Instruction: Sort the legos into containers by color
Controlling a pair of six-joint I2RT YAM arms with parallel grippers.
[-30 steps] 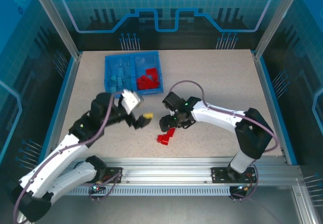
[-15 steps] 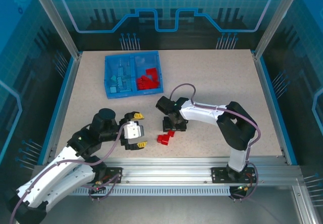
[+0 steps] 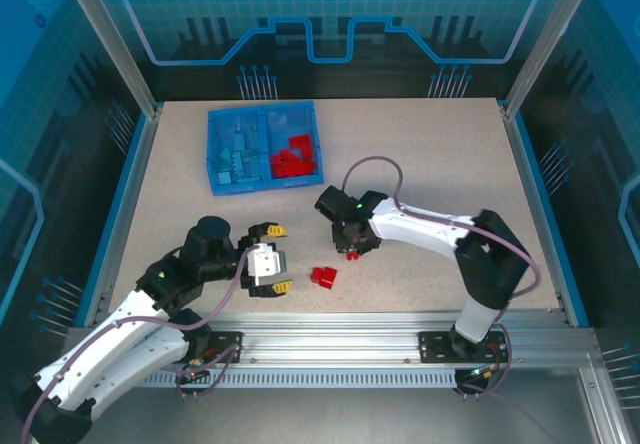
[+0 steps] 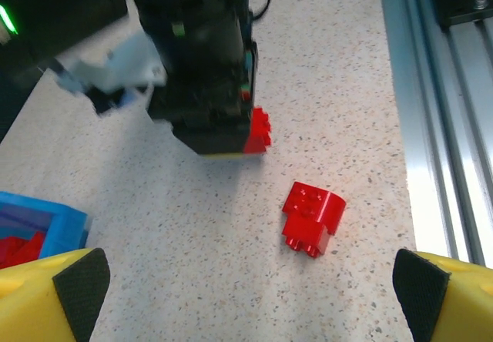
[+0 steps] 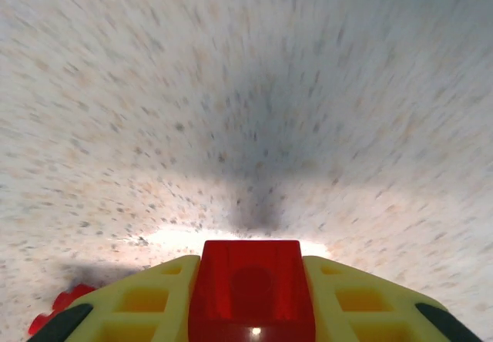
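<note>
Two remain unsorted: a loose red lego [image 3: 322, 277] on the bench [image 3: 430, 164], another red lego [image 5: 250, 296] clenched in the right gripper [image 3: 352, 251]; left gripper [image 3: 279, 258] released.

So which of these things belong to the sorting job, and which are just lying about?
Job: blue tray, red bricks and light blue bricks in it, loose red brick on the table, held red brick in the right tool.
Just there: metal rail, cable loop.
</note>
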